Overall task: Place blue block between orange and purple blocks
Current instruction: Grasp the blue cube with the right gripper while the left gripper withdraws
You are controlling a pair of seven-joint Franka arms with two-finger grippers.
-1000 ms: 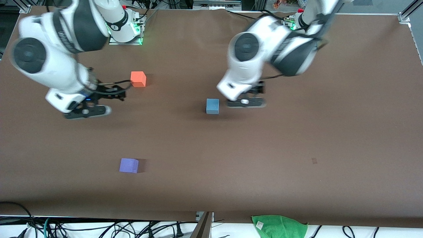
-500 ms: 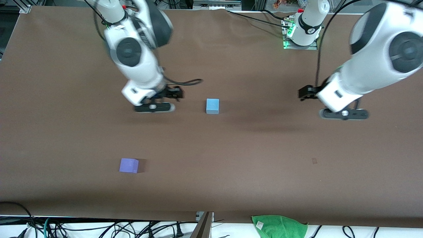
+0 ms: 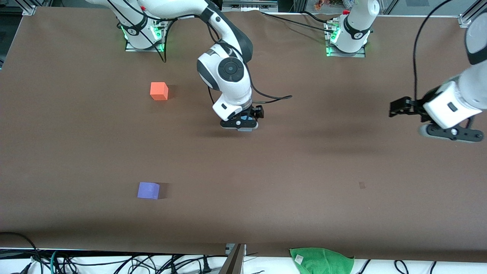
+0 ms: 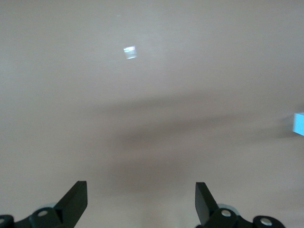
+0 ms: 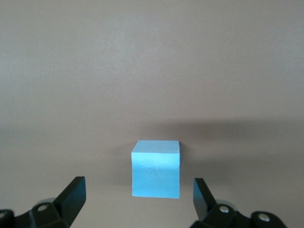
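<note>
Right claw (image 3: pixel 240 125) hovers wide open, empty, directly over the small sky-blue matte cube (image 5: pixel 156 168), fingers still well above it; left claw (image 4: pixel 140 202) moves away, open.

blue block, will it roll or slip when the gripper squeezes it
The blue block has flat faces and sits square on the table, so it probably won't roll. Its matte surface suggests decent grip. The open right gripper is still well above it with parallel faces toward the fingers, so a clean pinch looks likely. It is probably light. The left gripper is moving away.
</note>
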